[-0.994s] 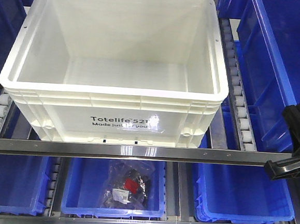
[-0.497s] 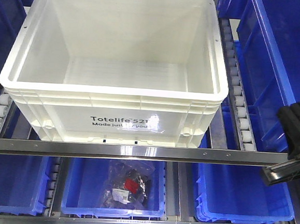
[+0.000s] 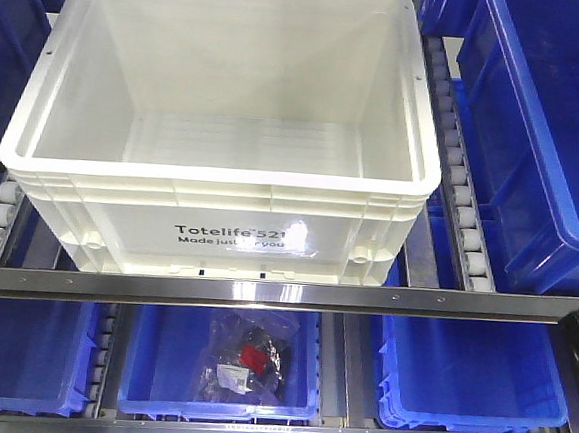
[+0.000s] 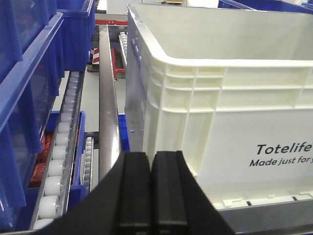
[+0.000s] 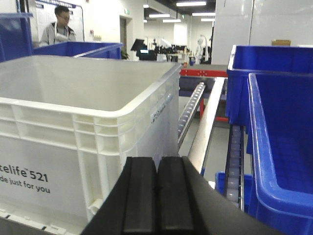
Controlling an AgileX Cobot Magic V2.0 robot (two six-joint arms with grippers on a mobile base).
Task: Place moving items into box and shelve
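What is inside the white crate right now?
Nothing: the front view shows the white crate's bare floor, with no balls. Only the strip just behind its near wall is hidden.

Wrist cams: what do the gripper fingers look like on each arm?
Same on both. Left gripper and right gripper: two matte black, flat rectangular pads with squared edges, side by side, on a wider black base that flares outward. No markings or cables visible.
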